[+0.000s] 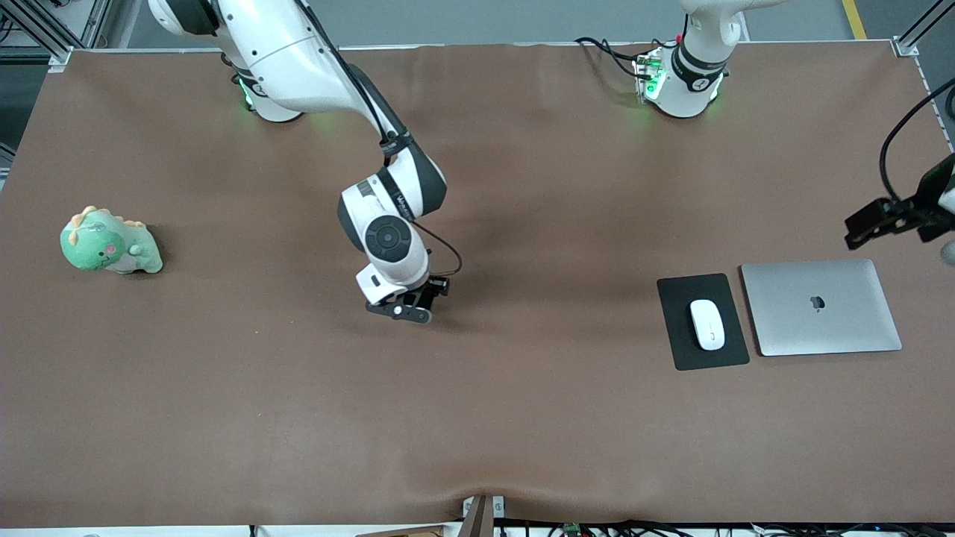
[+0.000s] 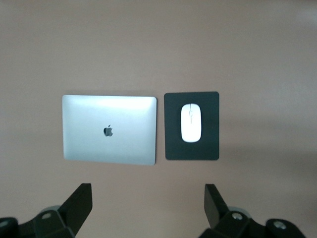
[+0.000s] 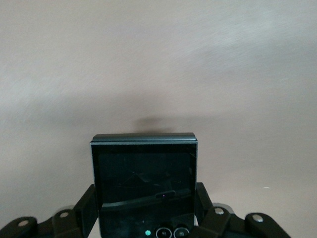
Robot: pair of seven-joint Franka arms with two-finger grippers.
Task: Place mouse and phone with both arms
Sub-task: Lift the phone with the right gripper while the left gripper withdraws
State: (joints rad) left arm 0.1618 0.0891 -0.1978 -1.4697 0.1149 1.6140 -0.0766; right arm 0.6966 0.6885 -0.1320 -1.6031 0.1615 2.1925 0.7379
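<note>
- Right end effector [image 1: 418, 298], low over the mid-table, clamps the phone [image 3: 143, 186] between its fingers.
- Left end effector [image 2: 148, 208] hangs wide open above the mouse [image 1: 706, 324], which lies on the mouse pad [image 1: 683, 356] beside the laptop [image 1: 821, 307].

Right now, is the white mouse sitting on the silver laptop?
No, the mouse lies on the black mouse pad, which sits beside the closed silver laptop.

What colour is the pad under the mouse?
Black; the pad under the white mouse shows best in the left wrist view.
</note>
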